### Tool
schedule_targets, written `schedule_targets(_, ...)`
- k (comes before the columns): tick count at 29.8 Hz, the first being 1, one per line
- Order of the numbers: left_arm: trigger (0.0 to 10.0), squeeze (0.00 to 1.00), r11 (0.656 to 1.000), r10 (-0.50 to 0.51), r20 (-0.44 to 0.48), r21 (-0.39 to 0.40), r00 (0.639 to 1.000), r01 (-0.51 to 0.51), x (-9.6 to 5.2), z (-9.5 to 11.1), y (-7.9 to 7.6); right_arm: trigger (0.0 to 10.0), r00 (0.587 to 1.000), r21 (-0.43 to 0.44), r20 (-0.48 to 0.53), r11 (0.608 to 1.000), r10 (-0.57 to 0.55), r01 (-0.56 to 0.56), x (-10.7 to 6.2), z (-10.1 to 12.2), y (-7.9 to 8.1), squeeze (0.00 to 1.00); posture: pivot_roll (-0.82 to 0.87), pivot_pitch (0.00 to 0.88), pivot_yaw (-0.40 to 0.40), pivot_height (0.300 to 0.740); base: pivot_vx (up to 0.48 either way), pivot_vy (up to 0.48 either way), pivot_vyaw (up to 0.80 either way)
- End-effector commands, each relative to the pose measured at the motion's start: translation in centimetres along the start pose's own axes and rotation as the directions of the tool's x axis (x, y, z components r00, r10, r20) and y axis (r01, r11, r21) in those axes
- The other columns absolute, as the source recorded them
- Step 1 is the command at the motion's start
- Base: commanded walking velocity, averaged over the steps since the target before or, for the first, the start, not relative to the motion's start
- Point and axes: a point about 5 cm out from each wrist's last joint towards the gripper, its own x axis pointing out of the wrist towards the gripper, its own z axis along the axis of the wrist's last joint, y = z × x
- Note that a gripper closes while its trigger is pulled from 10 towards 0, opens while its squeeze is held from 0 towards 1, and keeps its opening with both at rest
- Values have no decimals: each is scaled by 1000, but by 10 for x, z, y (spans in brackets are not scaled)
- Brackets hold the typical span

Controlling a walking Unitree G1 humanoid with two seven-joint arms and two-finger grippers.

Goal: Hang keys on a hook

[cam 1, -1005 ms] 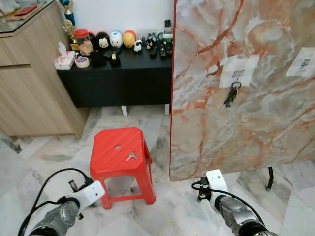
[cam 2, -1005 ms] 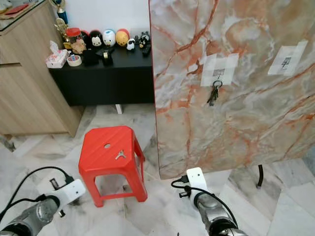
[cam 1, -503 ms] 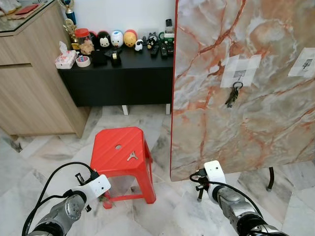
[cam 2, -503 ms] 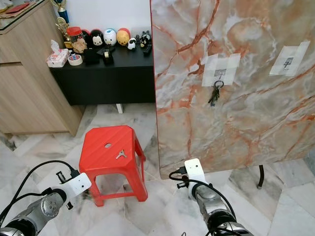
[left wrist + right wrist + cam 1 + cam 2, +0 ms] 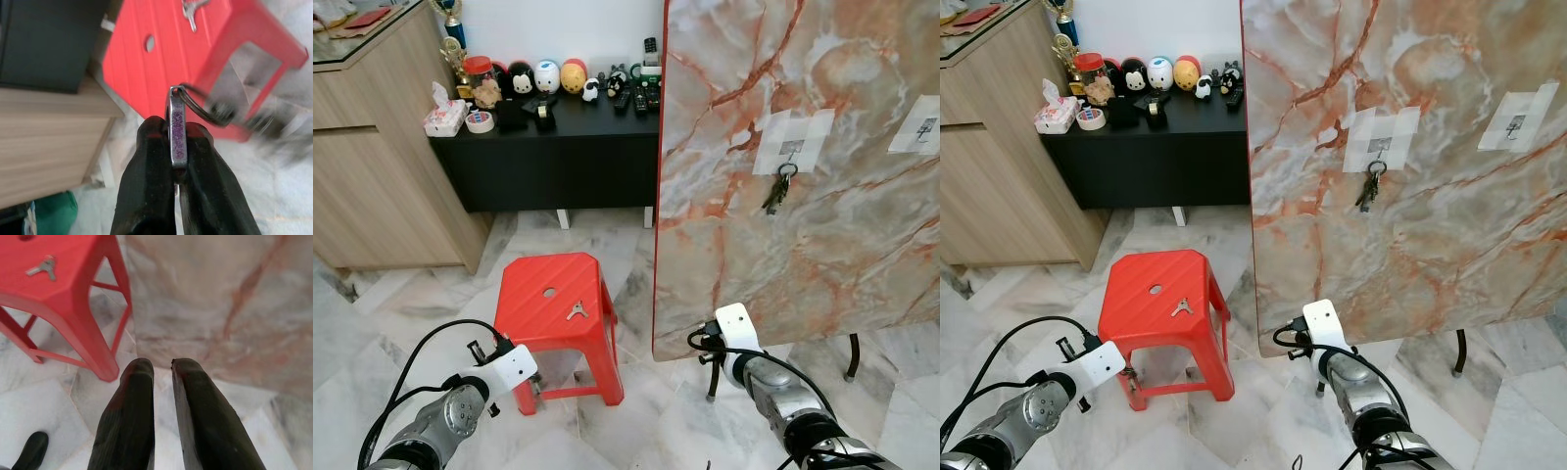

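Observation:
My left gripper (image 5: pixel 177 147) is shut on a flat metal key tag with a ring; the keys (image 5: pixel 215 111) dangling from it are blurred. It hangs low beside the near left leg of the red stool (image 5: pixel 553 304). Two small joined keys lie on the stool's top. On the upright marble board (image 5: pixel 803 225), a bunch of keys (image 5: pixel 775 191) hangs from a taped hook (image 5: pixel 789 147). A second taped hook (image 5: pixel 925 129) to the right is bare. My right gripper (image 5: pixel 162 377) is open with nothing in it, low by the board's bottom left corner.
A black sideboard (image 5: pixel 548 162) with figurines, tape and remotes stands behind the stool, and a wooden cabinet (image 5: pixel 372 166) is at the left. The board stands on thin black legs (image 5: pixel 848 357). A marble floor (image 5: pixel 646 421) lies between stool and board.
My left gripper has moved forward to the stool's near left leg. My right gripper has edged forward toward the board's lower corner.

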Motion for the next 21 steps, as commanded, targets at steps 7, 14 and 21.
schedule_targets(7, 10000, 0, 999, 44, 111, -4, 993, -44, 4, 18, 17, 10000, 994, -76, 65, 994, 84, -79, -1, 23, 0, 0, 24, 53, 21, 740, 0, 0, 0)
schedule_targets(14, 10000, 0, 998, 55, 197, 13, 979, -59, 4, 32, 29, 10000, 968, -168, 108, 964, 225, -206, -5, 39, 6, 0, 26, 50, 20, 740, 0, 0, 0)
schedule_targets(21, 10000, 0, 1000, 24, 360, 0, 933, -26, -2, 55, 40, 10000, 927, -280, 111, 906, 358, -317, -14, 50, 7, 0, 26, 49, 19, 740, 0, 0, 0)
